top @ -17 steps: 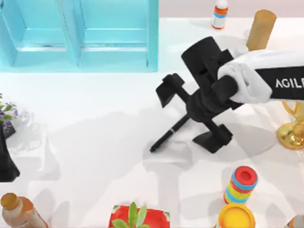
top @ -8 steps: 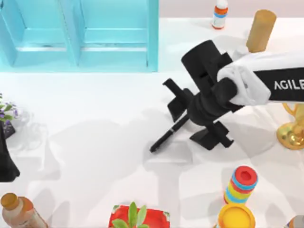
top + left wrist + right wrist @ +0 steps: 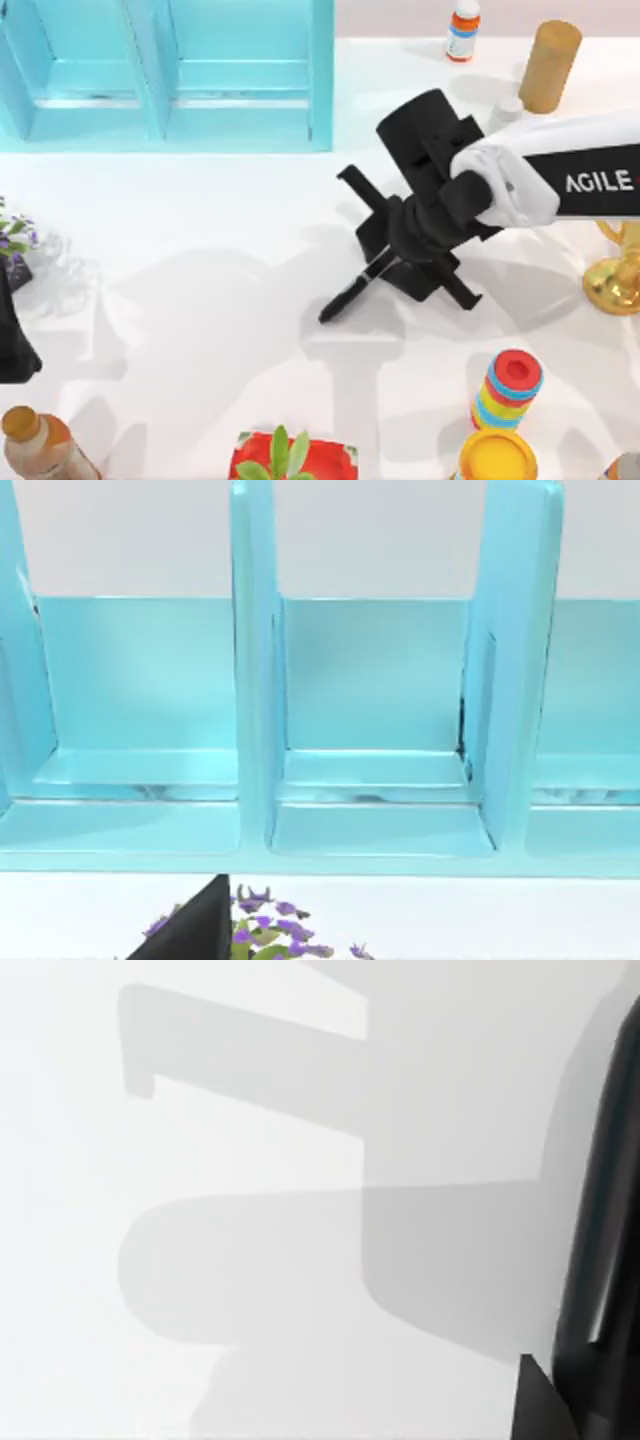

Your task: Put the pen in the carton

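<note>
Sitting parked at the counter's [image 3: 200,330] far left edge is my left arm, and I can't tell what its hand [image 3: 12,345] is doing. The blue carton [image 3: 165,75] is up at the back left, its open compartments facing the left wrist camera. Around the middle, the pen [image 3: 352,290] lies diagonally on the counter, well apart from the carton. My right hand [image 3: 410,262] is right over the pen's upper end, fingers drawn together and closed on it.
</note>
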`<act>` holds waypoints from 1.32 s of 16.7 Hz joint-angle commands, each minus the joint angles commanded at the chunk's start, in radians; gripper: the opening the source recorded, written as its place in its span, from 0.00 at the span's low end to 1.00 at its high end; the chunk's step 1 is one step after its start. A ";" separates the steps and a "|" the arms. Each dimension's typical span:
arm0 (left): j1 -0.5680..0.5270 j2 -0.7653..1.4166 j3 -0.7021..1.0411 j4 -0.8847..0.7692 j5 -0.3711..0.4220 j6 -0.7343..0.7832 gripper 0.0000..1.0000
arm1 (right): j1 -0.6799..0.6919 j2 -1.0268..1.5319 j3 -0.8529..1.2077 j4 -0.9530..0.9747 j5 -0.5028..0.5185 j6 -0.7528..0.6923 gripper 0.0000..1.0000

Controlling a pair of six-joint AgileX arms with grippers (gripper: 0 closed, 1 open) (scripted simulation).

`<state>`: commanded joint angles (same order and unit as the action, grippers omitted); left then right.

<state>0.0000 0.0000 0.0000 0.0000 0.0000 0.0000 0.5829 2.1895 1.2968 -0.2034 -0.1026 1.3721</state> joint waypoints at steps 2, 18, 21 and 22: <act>0.000 0.000 0.000 0.000 0.000 0.000 1.00 | -0.008 -0.095 0.002 -0.114 0.005 -0.039 0.00; 0.000 0.000 0.000 0.000 0.000 0.000 1.00 | -0.021 -0.240 0.226 -0.464 0.002 -0.050 0.00; 0.000 0.000 0.000 0.000 0.000 0.000 1.00 | -0.111 -0.303 0.283 -0.461 -0.008 -0.114 0.00; 0.000 0.000 0.000 0.000 0.000 0.000 1.00 | -0.161 -0.332 0.301 -0.461 -0.013 -0.145 0.00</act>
<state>0.0000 0.0000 0.0000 0.0000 0.0000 0.0000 0.4219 1.8574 1.5978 -0.6641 -0.1158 1.2274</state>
